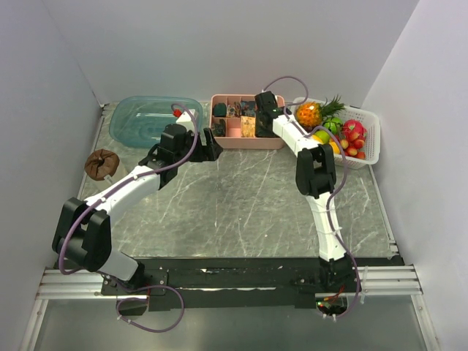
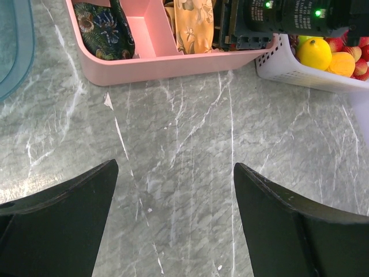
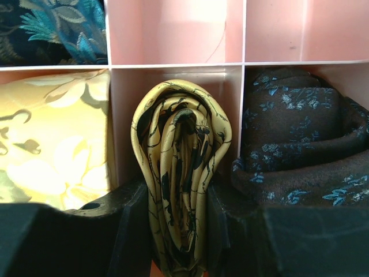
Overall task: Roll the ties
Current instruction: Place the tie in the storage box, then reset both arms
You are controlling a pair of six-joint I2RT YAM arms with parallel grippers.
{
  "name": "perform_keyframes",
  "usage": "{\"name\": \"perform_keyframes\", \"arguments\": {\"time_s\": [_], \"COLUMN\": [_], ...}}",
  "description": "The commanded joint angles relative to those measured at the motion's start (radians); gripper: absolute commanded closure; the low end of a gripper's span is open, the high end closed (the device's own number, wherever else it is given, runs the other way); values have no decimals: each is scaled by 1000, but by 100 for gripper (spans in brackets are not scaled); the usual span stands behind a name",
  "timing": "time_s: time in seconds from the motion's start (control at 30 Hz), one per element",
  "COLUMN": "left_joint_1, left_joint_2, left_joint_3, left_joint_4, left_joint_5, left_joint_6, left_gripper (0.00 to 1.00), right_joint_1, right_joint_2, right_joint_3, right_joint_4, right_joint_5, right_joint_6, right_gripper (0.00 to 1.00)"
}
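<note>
While the grey table [image 1: 241, 212] fills the middle of the top view, the pink tray [image 1: 241, 142] sits at upper centre. The left gripper [image 2: 176, 167] hangs over the table, jaws wide apart. The right gripper [image 3: 179, 199] clamps the rolled golden tie [image 3: 181, 133], upright in a tray compartment, centre of its wrist view.

My left arm [image 1: 131, 186]: elbow folded back at 7 o'clock in the top view, forearm running toward 1 o'clock. My left gripper [image 2: 174, 173]: both black fingers [image 2: 63, 219] spread wide, nothing between them. My right arm [image 1: 316, 172]: lower link rising toward 12 o'clock, forearm bent toward 10 o'clock. My right gripper [image 3: 179, 225]: jaws part closed, pinching a rolled golden-yellow cloth tie with dark pattern [image 3: 181, 150] from both sides.
</note>
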Motion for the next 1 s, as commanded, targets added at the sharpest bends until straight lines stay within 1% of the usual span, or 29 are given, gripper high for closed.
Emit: {"name": "perform_keyframes", "arguments": {"time_s": [0.0, 0.2, 0.27, 0.3, 0.37, 0.43, 0.47, 0.5, 0.6, 0.87, 0.97], "left_joint_1": [5, 7, 8, 7, 8, 8, 7, 8, 8, 8, 8], "left_joint_2": [-2, -10, -8, -8, -5, -4, -2, -2, -2, 6, 7], "left_joint_3": [37, 28, 26, 26, 26, 25, 24, 24, 23, 17, 15], "left_joint_4": [36, 41, 41, 41, 41, 42, 42, 45, 47, 55, 53], "left_joint_5": [13, 14, 16, 17, 20, 22, 20, 20, 23, 33, 33], "left_joint_6": [-2, -2, -3, -3, -3, -3, -3, -3, -3, -8, -6], "left_gripper": [13, 12, 12, 12, 12, 12, 12, 12, 12, 12, 12], "right_joint_1": [9, 11, 9, 11, 11, 11, 9, 11, 11, 11, 12], "right_joint_2": [-75, -116, -127, -138, -147, -159, -161, -162, -165, -248, -279], "right_joint_3": [-64, -50, -52, -51, -54, -55, -57, -55, -52, -118, -120], "right_joint_4": [-20, -37, -41, -44, -46, -49, -50, -54, -69, -18, -12], "right_joint_5": [-85, -100, -97, -96, -94, -88, -88, -85, -80, -97, -97], "right_joint_6": [-16, -30, -32, -33, -36, -38, -39, -41, -44, -35, -36], "right_gripper": [69, 43, 38, 32, 27, 20, 19, 15, 9, 6, 6]}}
